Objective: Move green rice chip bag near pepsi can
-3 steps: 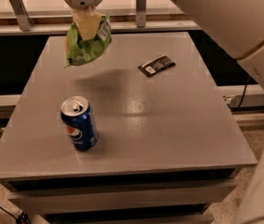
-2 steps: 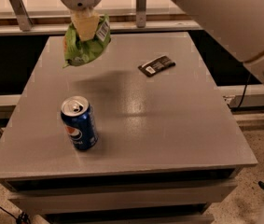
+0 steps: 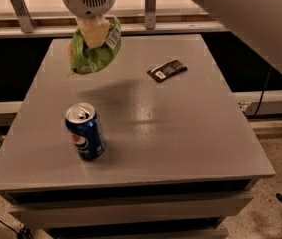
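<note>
My gripper (image 3: 94,33) hangs at the top left of the camera view, above the far left part of the grey table (image 3: 180,133). Its pale fingers are shut on the green rice chip bag (image 3: 91,55), which hangs crumpled in the air above the table. The bag's shadow falls on the table just right of and below it. The pepsi can (image 3: 84,131) stands upright near the table's front left, a good way in front of the bag. Its silver top and round logo face me.
A small flat black packet (image 3: 167,69) lies on the far middle of the table, right of the bag. A rail with metal posts (image 3: 151,6) runs behind the table. My arm's pale body fills the upper right corner.
The gripper with the bag has shifted slightly to the right and toward the front. The can and the black packet have not moved.
</note>
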Controlling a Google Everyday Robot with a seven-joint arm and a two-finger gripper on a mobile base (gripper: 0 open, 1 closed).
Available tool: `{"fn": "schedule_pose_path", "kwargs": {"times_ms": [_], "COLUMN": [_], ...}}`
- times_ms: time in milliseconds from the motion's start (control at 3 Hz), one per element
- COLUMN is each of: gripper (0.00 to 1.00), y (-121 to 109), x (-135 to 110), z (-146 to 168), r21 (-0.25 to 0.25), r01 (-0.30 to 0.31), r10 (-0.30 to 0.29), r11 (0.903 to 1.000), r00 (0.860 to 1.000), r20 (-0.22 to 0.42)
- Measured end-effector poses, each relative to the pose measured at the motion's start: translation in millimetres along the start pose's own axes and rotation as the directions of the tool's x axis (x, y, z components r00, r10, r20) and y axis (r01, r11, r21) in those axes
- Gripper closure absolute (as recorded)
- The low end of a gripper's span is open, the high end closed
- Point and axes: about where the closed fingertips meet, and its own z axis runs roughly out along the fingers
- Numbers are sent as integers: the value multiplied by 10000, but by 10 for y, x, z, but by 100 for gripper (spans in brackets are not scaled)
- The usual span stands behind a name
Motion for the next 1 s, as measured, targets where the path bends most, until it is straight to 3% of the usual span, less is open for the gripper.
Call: {"fn": "schedule_pose_path", "kwargs": {"times_ms": [1000], "gripper": [100], "y": [403], "x": [115], "z": [221], "r21": [192], "r01": [-133], "r10": [110], "r11": [9997], "r00": [9931], "r20": [1167]}}
